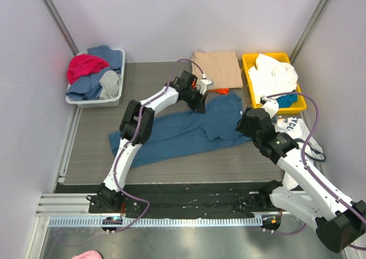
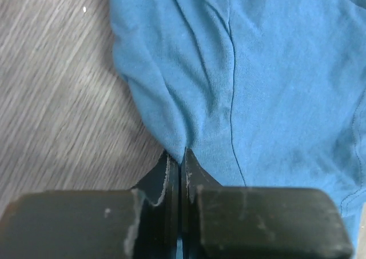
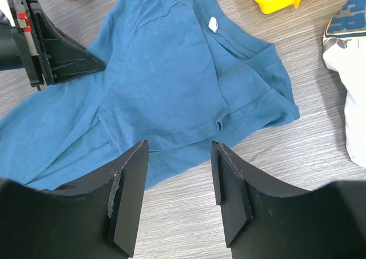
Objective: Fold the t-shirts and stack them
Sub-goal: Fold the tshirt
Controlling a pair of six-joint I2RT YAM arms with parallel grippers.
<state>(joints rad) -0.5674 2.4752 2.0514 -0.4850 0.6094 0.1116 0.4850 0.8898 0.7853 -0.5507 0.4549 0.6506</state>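
L gripper (image 2: 180,159) was clamped shut on far edge of large teal-blue soft cloth t-shirt (image 1: 171,133), which lay rumpled on grey wood-grain table (image 1: 91,156). R gripper (image 3: 177,179) hung above near edge, jaws apart, empty. Best next: R pinches opposite edge, thin bite, then both lift evenly to flatten.

Of the orange t-shirt (image 1: 224,91) only a sliver shows near the far edge of the table (image 1: 91,150), the rest under the tan t-shirt (image 1: 217,67) and the left arm (image 1: 166,99). Left wrist view: the teal t-shirt (image 2: 257,87) runs off the top and right edges, its pinched fold vanishing inside the left gripper (image 2: 181,157); the table appears blurred.
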